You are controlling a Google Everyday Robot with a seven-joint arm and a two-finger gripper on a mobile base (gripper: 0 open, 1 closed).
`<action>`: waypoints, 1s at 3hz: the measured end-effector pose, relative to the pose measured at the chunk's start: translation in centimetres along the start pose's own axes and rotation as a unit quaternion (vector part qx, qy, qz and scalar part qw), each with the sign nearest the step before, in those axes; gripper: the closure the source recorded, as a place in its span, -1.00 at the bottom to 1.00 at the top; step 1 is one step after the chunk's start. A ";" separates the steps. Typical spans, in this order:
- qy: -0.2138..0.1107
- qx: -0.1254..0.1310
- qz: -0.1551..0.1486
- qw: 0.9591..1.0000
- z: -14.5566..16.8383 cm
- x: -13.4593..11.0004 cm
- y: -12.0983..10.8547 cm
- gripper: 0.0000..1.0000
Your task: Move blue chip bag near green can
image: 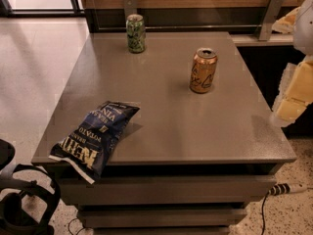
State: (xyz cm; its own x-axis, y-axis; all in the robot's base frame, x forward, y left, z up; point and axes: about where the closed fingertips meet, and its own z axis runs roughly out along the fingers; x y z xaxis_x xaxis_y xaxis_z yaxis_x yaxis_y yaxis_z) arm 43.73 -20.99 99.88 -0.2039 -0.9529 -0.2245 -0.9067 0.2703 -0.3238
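Note:
The blue chip bag (95, 137) lies flat at the table's front left corner, its near end hanging over the edge. The green can (135, 33) stands upright at the far edge of the table, left of centre. My gripper (293, 97), white and pale yellow, hangs at the right edge of the view, beside the table's right side and far from both the bag and the green can. It holds nothing that I can see.
A gold can (203, 70) with black markings stands upright right of centre on the grey table (195, 131). A wooden wall with metal brackets (269, 13) runs behind. Black equipment (22, 199) sits on the floor at lower left; a cable (281, 190) lies at lower right.

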 end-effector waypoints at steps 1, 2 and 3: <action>0.000 0.000 0.000 1.000 0.0 0.0 0.0 -1.00; -0.010 0.000 -0.001 1.000 0.0 -0.4 0.2 -1.00; -0.058 -0.016 -0.009 0.998 1.7 -2.2 1.5 -1.00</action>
State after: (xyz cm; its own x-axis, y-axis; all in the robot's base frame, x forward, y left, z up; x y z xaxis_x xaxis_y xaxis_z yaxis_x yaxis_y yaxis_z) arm 43.44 -18.29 98.36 -0.1445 -0.9351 -0.3236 -0.9219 0.2460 -0.2992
